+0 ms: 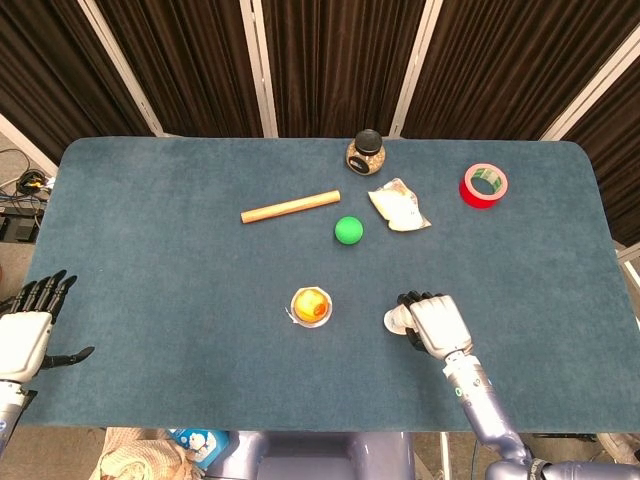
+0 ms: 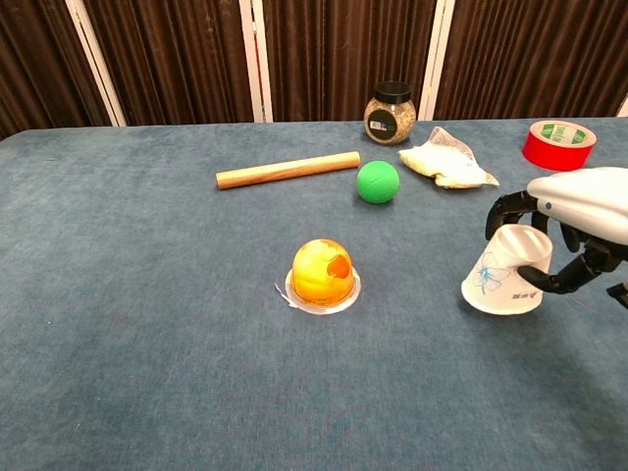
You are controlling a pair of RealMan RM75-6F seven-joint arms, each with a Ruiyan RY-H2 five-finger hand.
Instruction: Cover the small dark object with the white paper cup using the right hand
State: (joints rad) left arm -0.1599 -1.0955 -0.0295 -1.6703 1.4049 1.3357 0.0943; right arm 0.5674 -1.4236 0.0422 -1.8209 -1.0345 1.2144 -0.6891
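Observation:
The white paper cup (image 2: pixel 507 281) stands mouth down on the blue table, leaning a little to the right, with a blue drawing on its side. My right hand (image 2: pixel 579 221) grips it from above and from the right, fingers wrapped around its upper part. In the head view the cup (image 1: pixel 396 319) shows only as a white edge left of the right hand (image 1: pixel 432 323). The small dark object is not visible in either view. My left hand (image 1: pixel 28 325) hangs open off the table's left front edge, holding nothing.
An orange jelly cup (image 2: pixel 322 272) sits left of the paper cup. Farther back lie a green ball (image 2: pixel 377 182), a wooden stick (image 2: pixel 287 169), a white plastic bag (image 2: pixel 444 158), a glass jar (image 2: pixel 390 113) and a red tape roll (image 2: pixel 558 144).

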